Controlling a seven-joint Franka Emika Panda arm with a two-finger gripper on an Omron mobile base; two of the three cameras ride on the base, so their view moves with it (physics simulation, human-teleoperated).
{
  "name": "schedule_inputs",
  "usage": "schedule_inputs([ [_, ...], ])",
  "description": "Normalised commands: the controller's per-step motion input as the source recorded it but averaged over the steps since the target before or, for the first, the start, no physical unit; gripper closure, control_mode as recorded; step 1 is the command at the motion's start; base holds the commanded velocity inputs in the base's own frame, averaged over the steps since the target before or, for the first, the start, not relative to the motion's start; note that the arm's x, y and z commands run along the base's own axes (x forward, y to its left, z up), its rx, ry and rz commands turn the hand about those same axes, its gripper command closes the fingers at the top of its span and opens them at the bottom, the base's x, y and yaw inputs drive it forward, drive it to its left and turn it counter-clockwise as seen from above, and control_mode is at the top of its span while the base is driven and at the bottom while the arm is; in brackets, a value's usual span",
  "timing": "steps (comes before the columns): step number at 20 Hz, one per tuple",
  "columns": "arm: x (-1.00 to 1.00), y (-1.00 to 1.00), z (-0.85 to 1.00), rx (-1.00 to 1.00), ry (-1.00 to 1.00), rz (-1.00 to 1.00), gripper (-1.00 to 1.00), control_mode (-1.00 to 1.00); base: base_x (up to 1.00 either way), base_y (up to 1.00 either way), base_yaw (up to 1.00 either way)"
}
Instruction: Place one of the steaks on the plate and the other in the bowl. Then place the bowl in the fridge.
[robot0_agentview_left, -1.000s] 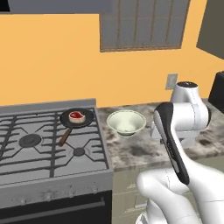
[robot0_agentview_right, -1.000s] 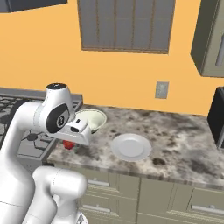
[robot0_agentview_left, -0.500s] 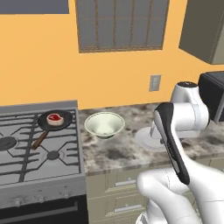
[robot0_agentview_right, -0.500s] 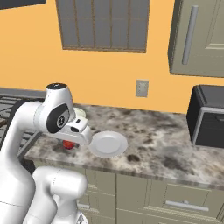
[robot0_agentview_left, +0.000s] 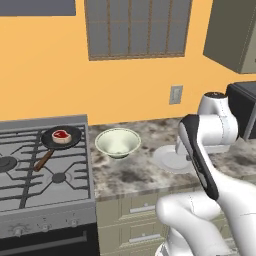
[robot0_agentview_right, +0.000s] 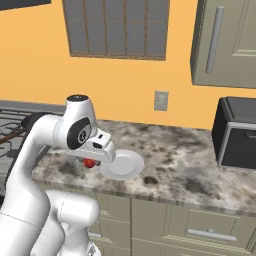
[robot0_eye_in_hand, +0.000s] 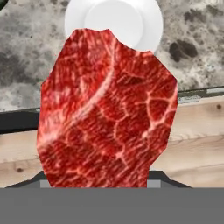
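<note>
Gripper (robot0_agentview_right: 90, 161) clamped on 1 steak (robot0_eye_in_hand: 107, 109), hanging over the speckled counter (robot0_agentview_right: 190, 170) just beside the white plate's (robot0_agentview_right: 122, 164) left rim. Second steak (robot0_agentview_left: 61, 135) lying in the black pan (robot0_agentview_left: 62, 137) on the stove (robot0_agentview_left: 30, 175). Bowl (robot0_agentview_left: 118, 142) standing between stove and plate. Microwave (robot0_agentview_right: 235, 132) at far right.

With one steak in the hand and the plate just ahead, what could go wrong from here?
1. The held steak lies roughly flat in the hand, short of the plate; released now, it would likely land on the counter or its edge.
2. It blocks much of the hand view, so aiming at the plate may be imprecise.
3. The other steak lies in the pan and the bowl is empty; half the job remains.
</note>
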Motion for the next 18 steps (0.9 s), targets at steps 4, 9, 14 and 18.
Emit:
schedule_inputs([
  [4, 0.88, -0.40, -0.51, 0.01, 0.15, 0.02, 1.00, -1.00, 0.00, 0.00, 0.00],
  [9, 0.85, -0.06, -0.55, 0.02, 0.02, 0.05, 1.00, -1.00, 0.00, 0.00, 0.00],
  [14, 0.76, 0.00, -0.43, 0.01, 0.00, 0.04, 1.00, -1.00, 0.00, 0.00, 0.00],
  [18, 0.62, 0.00, -0.41, 0.01, 0.00, 0.06, 1.00, -1.00, 0.00, 0.00, 0.00],
])
